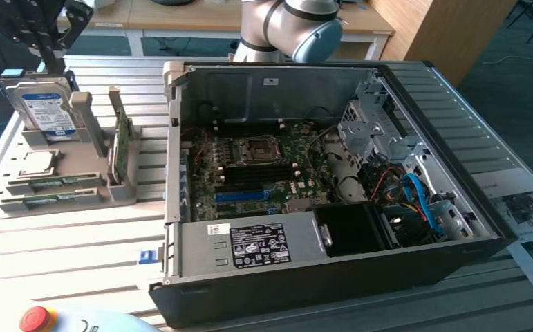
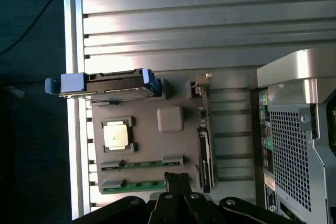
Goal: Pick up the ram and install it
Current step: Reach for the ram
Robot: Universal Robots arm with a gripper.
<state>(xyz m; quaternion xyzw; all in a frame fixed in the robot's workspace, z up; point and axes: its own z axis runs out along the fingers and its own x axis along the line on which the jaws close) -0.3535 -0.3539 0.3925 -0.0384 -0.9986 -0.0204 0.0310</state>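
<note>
Overhead, gripper (image 2: 177,181) pressed together above grey tray (image 2: 147,145) on slatted metal tbl (image 2: 184,24), PC case (image 1: 294,290) alongside, dark floor (image 2: 31,129) beyond.

Open computer case (image 1: 340,280) on slatted table (image 1: 63,249), grey holder (image 1: 119,194) with hard drive (image 1: 43,104) alongside, tool (image 1: 56,55) above holder.

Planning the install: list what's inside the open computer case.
Green motherboard with a processor socket, a labelled power supply, blue cables and a metal drive cage. Whatever lies beneath the power supply is covered.
</note>
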